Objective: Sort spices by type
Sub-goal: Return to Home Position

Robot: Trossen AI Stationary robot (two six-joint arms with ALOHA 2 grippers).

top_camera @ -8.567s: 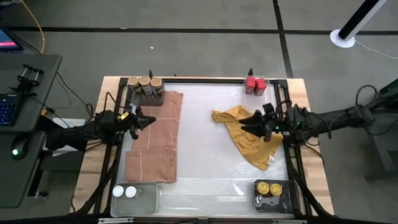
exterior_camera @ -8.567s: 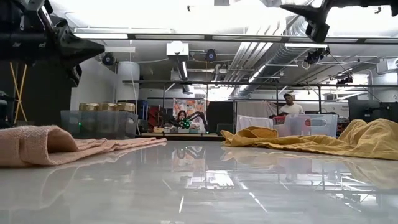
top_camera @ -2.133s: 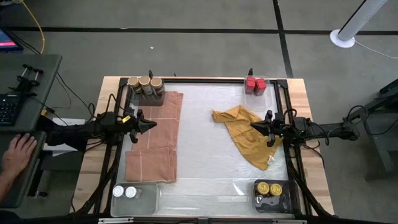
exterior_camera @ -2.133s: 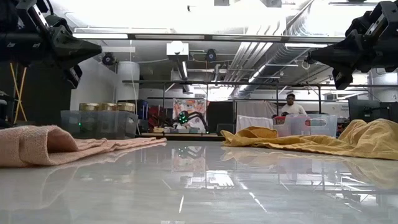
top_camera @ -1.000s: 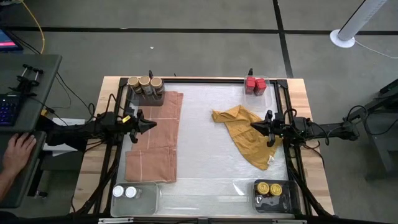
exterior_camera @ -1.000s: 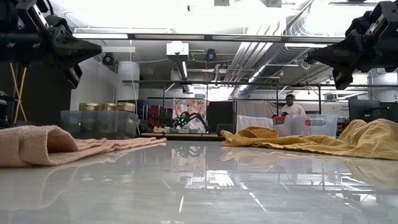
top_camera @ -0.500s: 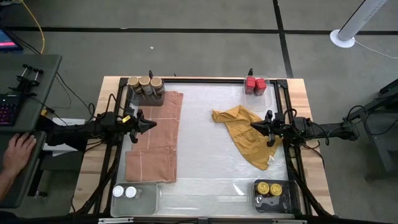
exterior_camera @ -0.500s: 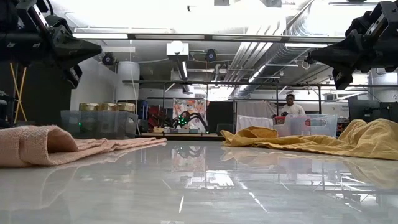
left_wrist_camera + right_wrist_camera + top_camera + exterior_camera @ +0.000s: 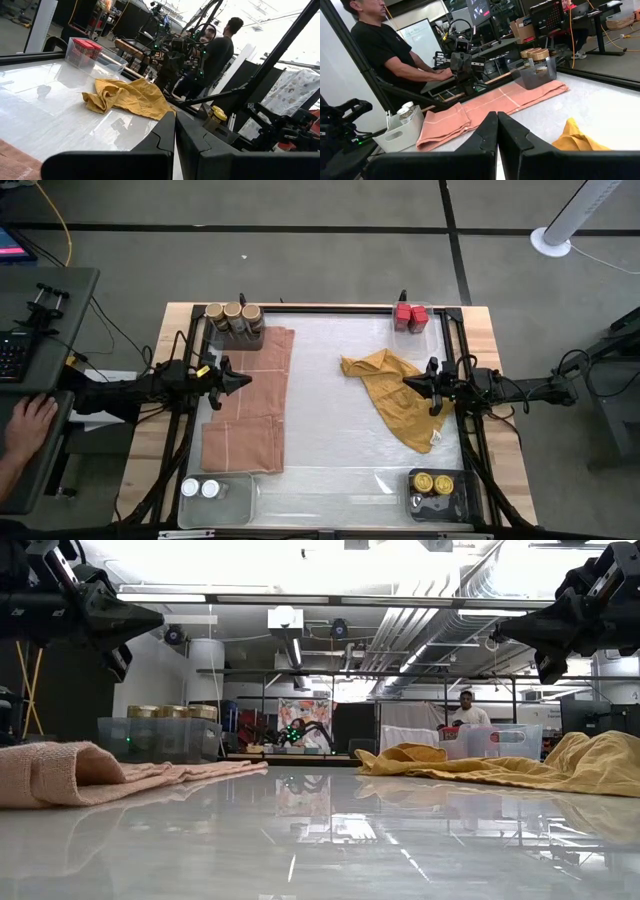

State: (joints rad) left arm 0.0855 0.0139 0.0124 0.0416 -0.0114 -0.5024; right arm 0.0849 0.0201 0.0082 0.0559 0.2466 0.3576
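The spices stand in trays at the table's corners. Three tan-lidded jars point(image 9: 232, 315) are at the far left and red-lidded jars point(image 9: 410, 315) at the far right. Two white-lidded jars point(image 9: 202, 489) are at the near left and two gold-lidded jars point(image 9: 433, 482) at the near right. My left gripper point(image 9: 246, 379) is shut and empty, hovering over the pink cloth point(image 9: 250, 405). My right gripper point(image 9: 405, 386) is shut and empty above the mustard cloth point(image 9: 398, 402). In the low view both grippers point(image 9: 158, 613) point(image 9: 498, 635) hang well above the table.
The pink cloth lies flat along the table's left side and the mustard cloth lies crumpled at the right. A black frame point(image 9: 468, 450) rims the table. A person's hand point(image 9: 25, 428) rests at a desk to the left. People point(image 9: 385, 45) point(image 9: 215, 55) stand beyond the table.
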